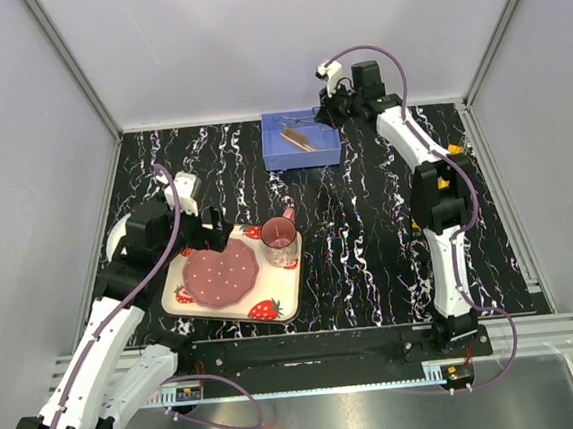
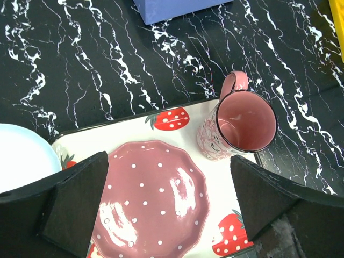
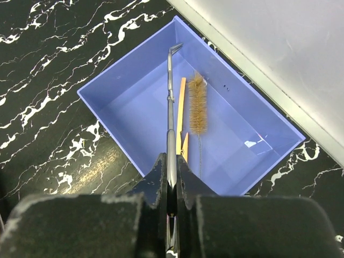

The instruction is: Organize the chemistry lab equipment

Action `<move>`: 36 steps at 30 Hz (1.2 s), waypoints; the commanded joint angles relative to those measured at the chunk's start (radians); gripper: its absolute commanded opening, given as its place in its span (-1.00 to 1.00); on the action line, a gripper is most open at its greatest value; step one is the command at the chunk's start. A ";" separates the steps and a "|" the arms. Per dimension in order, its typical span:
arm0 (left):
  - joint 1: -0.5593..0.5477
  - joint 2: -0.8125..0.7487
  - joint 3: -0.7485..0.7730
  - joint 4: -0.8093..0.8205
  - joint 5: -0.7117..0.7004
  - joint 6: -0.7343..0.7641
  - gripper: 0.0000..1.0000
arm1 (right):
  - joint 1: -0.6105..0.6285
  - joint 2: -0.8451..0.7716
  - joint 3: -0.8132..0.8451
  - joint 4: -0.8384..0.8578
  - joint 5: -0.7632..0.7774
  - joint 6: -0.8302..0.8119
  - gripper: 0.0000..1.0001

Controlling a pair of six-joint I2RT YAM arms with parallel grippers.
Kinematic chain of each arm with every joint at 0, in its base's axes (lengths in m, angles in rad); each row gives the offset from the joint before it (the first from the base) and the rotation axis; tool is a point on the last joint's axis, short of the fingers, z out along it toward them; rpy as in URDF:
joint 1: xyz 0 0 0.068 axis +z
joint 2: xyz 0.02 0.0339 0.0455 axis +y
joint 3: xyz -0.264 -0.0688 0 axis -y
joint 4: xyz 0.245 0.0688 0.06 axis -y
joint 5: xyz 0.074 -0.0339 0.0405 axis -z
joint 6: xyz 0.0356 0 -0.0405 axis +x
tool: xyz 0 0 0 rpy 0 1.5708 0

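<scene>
As the right gripper (image 3: 171, 164) was clamped on the long bent-tipped metal forceps (image 3: 170, 107), we saw them reach over the blue rectangular plastic bin (image 3: 126, 107), where a tan wooden clamp (image 3: 181, 102) and a wire bristle brush (image 3: 197, 105) lay. The left gripper (image 2: 171, 200) hung wide apart over a pink dotted plate (image 2: 156, 177).

No text, label, brand, number or sign can be read in any view. The small circuit boards (image 1: 187, 391) at the arm bases carry coloured patches too small to make out. The tray (image 2: 134, 129), plate (image 2: 156, 199) and cup (image 2: 244, 121) between the left fingers (image 2: 80, 199) show only strawberry and dot prints, and the blue bin (image 3: 134, 107) ahead of the right fingers (image 3: 160, 177) bears no marking.
</scene>
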 commanded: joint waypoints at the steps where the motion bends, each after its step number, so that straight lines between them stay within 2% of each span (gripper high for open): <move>1: 0.005 0.019 0.028 0.048 0.001 -0.034 0.98 | 0.002 0.036 0.057 0.095 -0.047 0.050 -0.83; 7: 0.005 0.025 0.035 0.065 0.026 -0.071 0.98 | 0.002 0.075 0.051 0.103 -0.045 0.049 -0.77; 10: 0.005 0.020 0.039 0.063 0.038 -0.086 0.98 | 0.004 0.075 0.036 0.104 -0.036 0.041 -0.57; 14: 0.005 0.016 0.044 0.071 0.067 -0.114 0.98 | 0.001 0.035 0.004 0.098 -0.024 0.023 -0.26; 18: 0.005 -0.003 0.047 0.128 0.159 -0.175 0.98 | -0.019 -0.052 -0.021 0.063 -0.038 0.029 0.20; 20: 0.005 -0.004 0.058 0.143 0.173 -0.216 0.98 | -0.034 -0.131 -0.036 0.019 -0.061 0.028 0.39; 22: 0.007 -0.004 0.064 0.140 0.156 -0.274 0.98 | -0.045 -0.224 -0.062 -0.037 -0.116 0.005 0.74; 25: 0.008 -0.012 0.062 0.137 0.127 -0.309 0.98 | -0.053 -0.371 -0.123 -0.176 -0.159 -0.057 0.99; 31: 0.010 -0.041 0.009 0.168 0.239 -0.310 0.98 | -0.061 -0.700 -0.381 -0.403 -0.154 -0.150 1.00; 36: 0.010 -0.066 -0.047 0.244 0.426 -0.318 0.98 | -0.139 -0.922 -0.596 -0.551 -0.122 -0.193 0.99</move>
